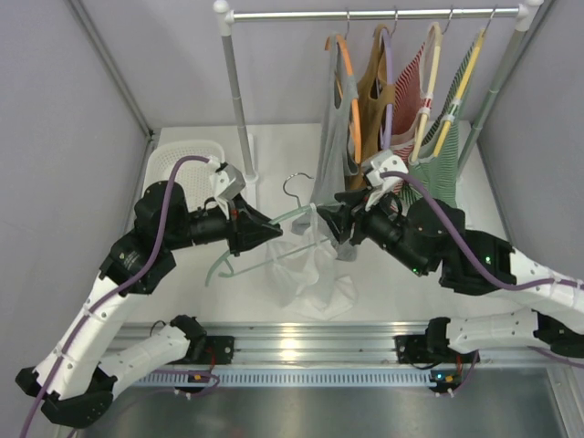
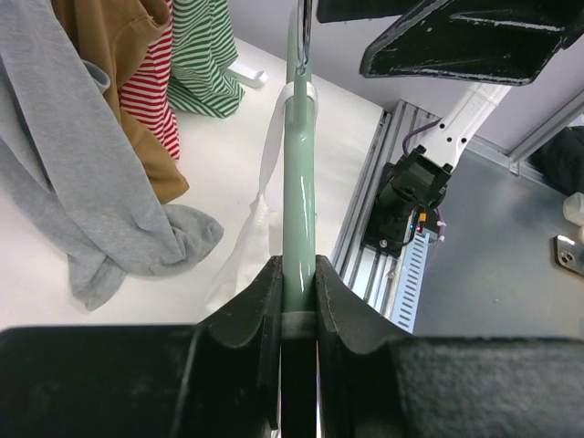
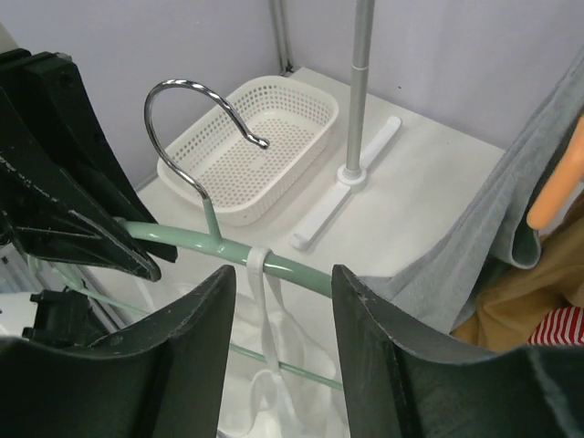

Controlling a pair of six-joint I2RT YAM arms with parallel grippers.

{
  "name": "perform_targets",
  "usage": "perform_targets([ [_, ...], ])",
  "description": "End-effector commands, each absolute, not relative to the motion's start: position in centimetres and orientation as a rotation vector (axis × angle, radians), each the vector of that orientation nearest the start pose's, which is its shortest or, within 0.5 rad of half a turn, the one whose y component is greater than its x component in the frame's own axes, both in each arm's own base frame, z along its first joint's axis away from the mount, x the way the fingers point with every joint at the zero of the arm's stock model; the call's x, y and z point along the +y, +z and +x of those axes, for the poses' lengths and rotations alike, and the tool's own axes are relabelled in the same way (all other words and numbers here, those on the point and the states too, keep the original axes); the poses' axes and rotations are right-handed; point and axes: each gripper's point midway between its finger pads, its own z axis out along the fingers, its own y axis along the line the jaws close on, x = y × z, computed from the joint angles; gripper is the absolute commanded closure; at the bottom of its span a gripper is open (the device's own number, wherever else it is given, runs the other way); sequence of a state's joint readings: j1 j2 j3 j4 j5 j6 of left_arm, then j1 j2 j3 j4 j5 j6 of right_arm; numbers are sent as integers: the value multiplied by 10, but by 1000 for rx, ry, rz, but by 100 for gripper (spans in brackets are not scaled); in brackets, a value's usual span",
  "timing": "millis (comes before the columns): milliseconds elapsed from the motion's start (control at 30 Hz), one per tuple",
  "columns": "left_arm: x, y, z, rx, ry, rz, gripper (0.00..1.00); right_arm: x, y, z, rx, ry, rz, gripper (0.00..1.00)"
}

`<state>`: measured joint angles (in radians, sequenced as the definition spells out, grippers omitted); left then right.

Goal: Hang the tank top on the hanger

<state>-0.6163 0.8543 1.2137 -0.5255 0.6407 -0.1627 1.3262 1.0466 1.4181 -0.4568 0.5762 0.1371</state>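
The pale green hanger (image 1: pixel 294 216) hangs above the table between both arms, its metal hook (image 3: pixel 196 96) pointing up. My left gripper (image 2: pixel 298 274) is shut on the hanger's (image 2: pixel 299 182) left arm. One strap (image 3: pixel 257 265) of the white tank top (image 1: pixel 319 278) loops over the hanger's (image 3: pixel 182 239) right arm, just past the hook. The rest of the top droops below onto the table. My right gripper (image 3: pixel 285 278) stands open just in front of that strap, its jaws either side of it and holding nothing. It faces the left gripper (image 1: pixel 274 228) closely in the top view.
A clothes rail (image 1: pixel 365 14) at the back carries a grey top (image 1: pixel 333 155), a brown top (image 1: pixel 372 91) and red-striped (image 1: pixel 411 91) and green-striped (image 1: pixel 438 173) tops. The grey top hangs right behind my right gripper (image 1: pixel 330 219). A white basket (image 1: pixel 187 164) sits back left beside the rack post (image 1: pixel 235 91).
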Motion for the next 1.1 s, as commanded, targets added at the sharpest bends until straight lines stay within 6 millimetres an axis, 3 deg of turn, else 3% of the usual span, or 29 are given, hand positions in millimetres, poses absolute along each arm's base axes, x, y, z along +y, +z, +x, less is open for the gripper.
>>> perform_targets([
  [0,-239,410,147,1485,-1108,859,100,265,428,159,1595,688,-473,54],
  [500,-236,419,146,1482,-1103,848,100,305,388,164,1682,648,-547,59],
  [633,-234,420,144,1488,-1091,846,100,301,388,169,1689,622,-512,77],
  [833,-226,420,147,1509,-1045,816,100,278,403,172,1676,615,-431,98],
  [933,-223,422,144,1507,-1034,813,100,266,412,173,1672,608,-387,100],
  [1067,-218,425,146,1505,-1009,786,100,265,419,170,1666,633,-386,100],
])
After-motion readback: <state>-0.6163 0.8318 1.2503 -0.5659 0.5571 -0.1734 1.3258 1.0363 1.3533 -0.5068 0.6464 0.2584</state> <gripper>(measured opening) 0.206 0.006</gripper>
